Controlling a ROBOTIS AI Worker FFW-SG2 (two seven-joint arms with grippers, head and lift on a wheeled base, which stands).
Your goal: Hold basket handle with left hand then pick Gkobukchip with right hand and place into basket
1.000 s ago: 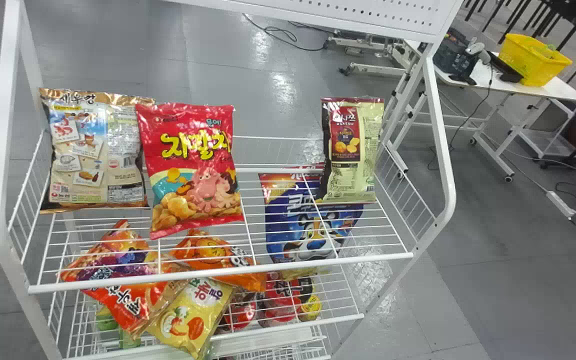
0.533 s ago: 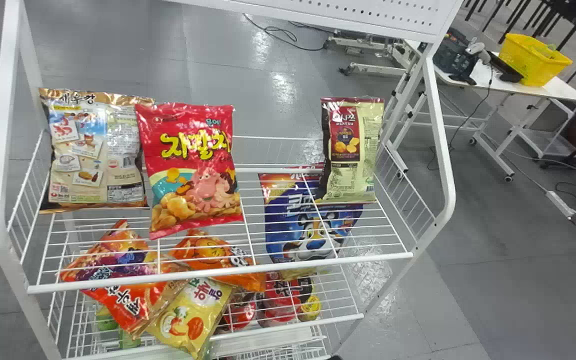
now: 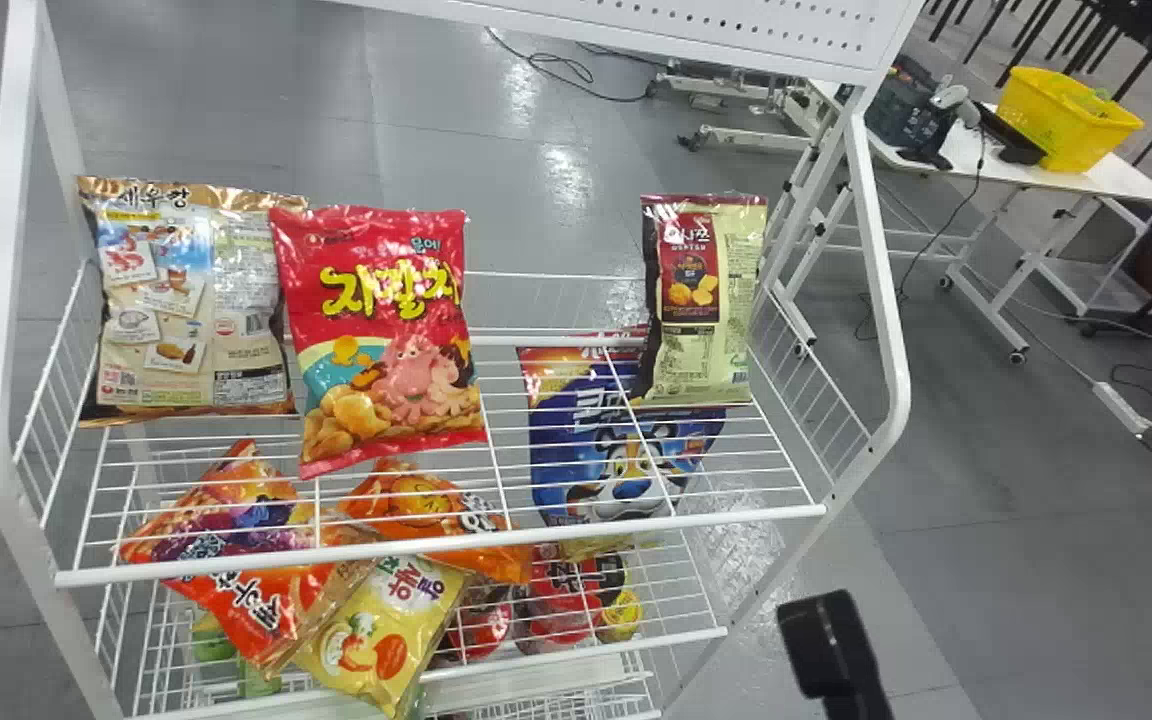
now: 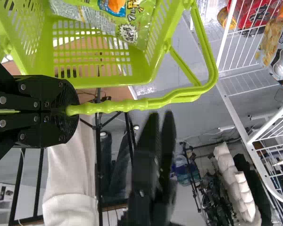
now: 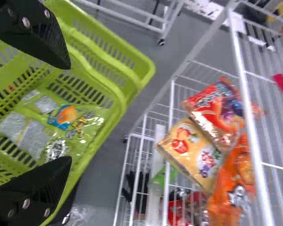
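– Okay, head view first. Landmark?

– White rack (image 3: 436, 545). Right gripper (image 3: 821, 640) low, off the rack's right side.

– Stock on it?

– On the rack's upper shelf: beige bag (image 3: 191, 310) at left, red bag (image 3: 391, 340) just beside, slim red-and-cream bag (image 3: 701, 320) at right. Below that shelf: blue tiger bag (image 3: 571, 435), red-orange bag (image 3: 266, 600), orange bag (image 3: 416, 505), yellow bag (image 3: 391, 630).

– And Gkobukchip?

– Can't tell which bag.

– Behind the rack?

– Yellow basket (image 3: 1076, 125) on a table, off to the rack's right.

– Next, left wrist view. Tool state?

– Left gripper (image 4: 68, 109) pressed together, pinching the handle (image 4: 141, 103) of the green basket (image 4: 104, 82). Basket near the rack, green snack bag (image 4: 139, 28) inside.

– Last, right wrist view?

– Right gripper (image 5: 68, 113) spread, fingers well apart. Green basket beyond, beside the rack. Green snack bag inside here too, lying against basket mesh.
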